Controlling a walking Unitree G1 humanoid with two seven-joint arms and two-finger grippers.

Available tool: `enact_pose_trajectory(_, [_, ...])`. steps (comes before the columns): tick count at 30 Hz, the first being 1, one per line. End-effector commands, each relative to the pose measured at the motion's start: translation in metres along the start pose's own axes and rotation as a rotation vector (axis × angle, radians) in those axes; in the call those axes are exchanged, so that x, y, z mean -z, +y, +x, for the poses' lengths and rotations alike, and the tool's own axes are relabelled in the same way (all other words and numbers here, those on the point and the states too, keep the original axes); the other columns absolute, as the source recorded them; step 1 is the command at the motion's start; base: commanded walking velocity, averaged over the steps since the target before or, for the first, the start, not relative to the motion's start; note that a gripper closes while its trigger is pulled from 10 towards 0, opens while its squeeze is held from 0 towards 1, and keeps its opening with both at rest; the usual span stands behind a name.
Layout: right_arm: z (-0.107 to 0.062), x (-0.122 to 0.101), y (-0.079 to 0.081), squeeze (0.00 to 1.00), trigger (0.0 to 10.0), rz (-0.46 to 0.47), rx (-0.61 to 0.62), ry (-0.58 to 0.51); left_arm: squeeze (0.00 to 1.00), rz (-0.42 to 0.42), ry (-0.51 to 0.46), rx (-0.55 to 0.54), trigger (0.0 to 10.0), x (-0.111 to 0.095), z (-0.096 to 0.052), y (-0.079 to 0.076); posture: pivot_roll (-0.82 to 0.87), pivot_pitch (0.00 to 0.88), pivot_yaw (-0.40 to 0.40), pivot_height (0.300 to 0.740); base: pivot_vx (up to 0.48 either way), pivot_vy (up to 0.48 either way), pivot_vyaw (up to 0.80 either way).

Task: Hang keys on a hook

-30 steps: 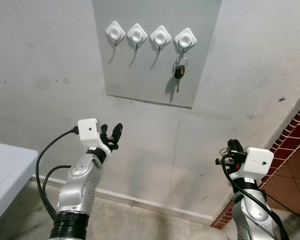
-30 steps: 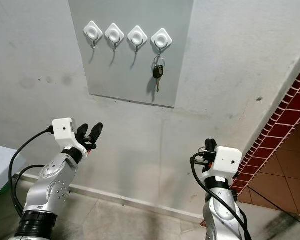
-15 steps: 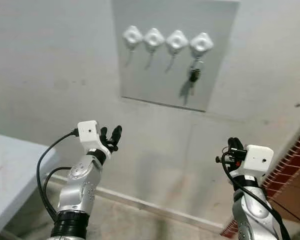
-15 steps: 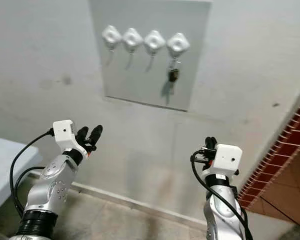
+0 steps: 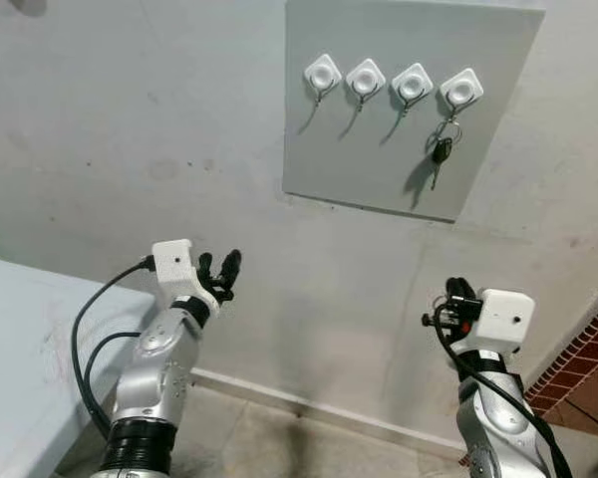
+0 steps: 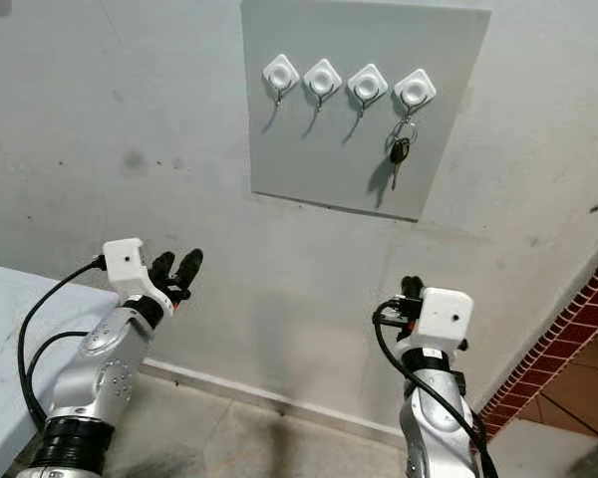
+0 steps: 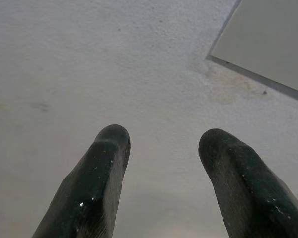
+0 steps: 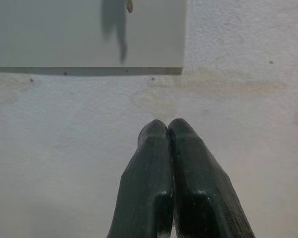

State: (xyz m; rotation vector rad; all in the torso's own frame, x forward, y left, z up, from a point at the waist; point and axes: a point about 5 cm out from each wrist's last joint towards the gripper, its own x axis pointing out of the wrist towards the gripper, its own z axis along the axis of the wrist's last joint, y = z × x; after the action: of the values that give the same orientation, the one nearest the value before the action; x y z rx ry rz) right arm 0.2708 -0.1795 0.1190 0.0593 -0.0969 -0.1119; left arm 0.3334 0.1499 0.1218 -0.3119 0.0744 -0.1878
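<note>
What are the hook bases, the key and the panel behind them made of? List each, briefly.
Hook bases: glossy white plastic by their sheen and moulded diamond shape.
Key: dark head, likely plastic, on a thin metal ring; blade probably metal, too small to confirm.
Panel: flat matt grey sheet; painted board or metal, cannot tell.
</note>
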Motion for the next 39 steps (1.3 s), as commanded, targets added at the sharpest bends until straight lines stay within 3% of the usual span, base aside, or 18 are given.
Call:
enact_pose_trajectory(1, [0.0001, -0.0030, 0.0000, 0.00, 10.0, 0.004, 0.003, -0.004, 0.00, 0.002, 0.003, 0.012, 10.0, -0.0014, 0.0023, -0.0026, -0.03, 0.000, 0.029, 0.740, 0.000, 0.270, -0.80])
enact_pose_trajectory(15, [0.0001, -0.0033, -0.0005, 0.00, 10.0, 0.009, 0.020, -0.006, 0.00, -0.004, 0.006, 0.014, 10.0, -0.0016, 0.0028, -0.0028, -0.03, 0.000, 0.033, 0.740, 0.000, 0.252, -0.79])
enact_pose_trajectory(25, [0.0005, -0.0051, 0.0004, 0.00, 10.0, 0.000, 0.002, -0.016, 0.00, 0.055, 0.012, -0.033, 10.0, 0.0009, 0.0032, -0.0037, -0.03, 0.000, 0.028, 0.740, 0.000, 0.000, 0.00])
enact_pose_trajectory(39, [0.0040, -0.0074, 0.0011, 0.00, 10.0, -0.013, -0.038, -0.022, 0.00, 0.056, 0.002, -0.042, 10.0, -0.0004, 0.0031, -0.0047, -0.03, 0.000, 0.020, 0.740, 0.000, 0.000, 0.00])
